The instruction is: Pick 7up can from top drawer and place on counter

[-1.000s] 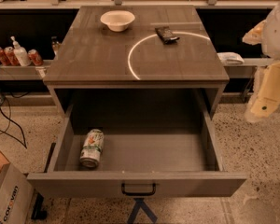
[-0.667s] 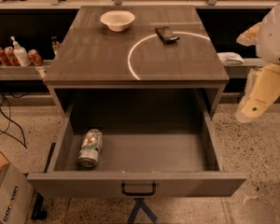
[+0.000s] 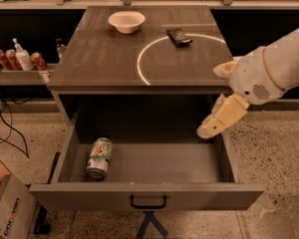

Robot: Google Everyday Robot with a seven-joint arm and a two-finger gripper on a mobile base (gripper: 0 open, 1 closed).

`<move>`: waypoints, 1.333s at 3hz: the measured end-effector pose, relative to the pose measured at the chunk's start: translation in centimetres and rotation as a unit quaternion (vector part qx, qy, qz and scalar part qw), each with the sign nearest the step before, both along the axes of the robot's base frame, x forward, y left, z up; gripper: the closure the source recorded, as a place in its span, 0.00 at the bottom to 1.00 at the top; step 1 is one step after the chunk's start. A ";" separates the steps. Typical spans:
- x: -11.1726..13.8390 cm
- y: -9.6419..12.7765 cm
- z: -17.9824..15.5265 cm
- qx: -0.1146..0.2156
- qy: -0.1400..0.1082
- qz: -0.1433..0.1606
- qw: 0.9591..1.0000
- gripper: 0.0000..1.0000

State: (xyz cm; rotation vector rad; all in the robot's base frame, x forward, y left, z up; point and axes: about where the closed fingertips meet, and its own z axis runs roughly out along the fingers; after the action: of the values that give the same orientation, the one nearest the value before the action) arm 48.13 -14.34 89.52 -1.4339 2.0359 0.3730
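Observation:
The 7up can (image 3: pixel 99 157) lies on its side in the left front part of the open top drawer (image 3: pixel 189 195), its silver end toward the front panel. The drawer is pulled fully out under the counter (image 3: pixel 104 59), a dark grey top with a white arc mark. My gripper (image 3: pixel 215 125) hangs from the cream arm at the right, over the drawer's right rear corner, below the counter's front edge and well to the right of the can. It holds nothing that I can see.
A white bowl (image 3: pixel 126 21) and a small black object (image 3: pixel 179 37) sit on the counter's far part. Red cans (image 3: pixel 5 59) and a white bottle (image 3: pixel 22 58) stand on the left side shelf. A cardboard box (image 3: pixel 7 213) and cables lie on the floor at left.
The arm has swung left and down from the right edge of view, bringing the gripper over the drawer's right side. The can and drawer have not moved.

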 end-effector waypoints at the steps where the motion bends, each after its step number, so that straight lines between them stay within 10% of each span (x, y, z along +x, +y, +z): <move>1: 0.9 2.2 0.5 0.059 0.000 -0.004 0.998 0.00; 4: 4.2 9.7 -8.5 0.075 0.030 0.038 0.996 0.00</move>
State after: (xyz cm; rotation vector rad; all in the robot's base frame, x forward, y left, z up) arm 52.28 -4.59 81.07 -1.4252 1.9594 0.5932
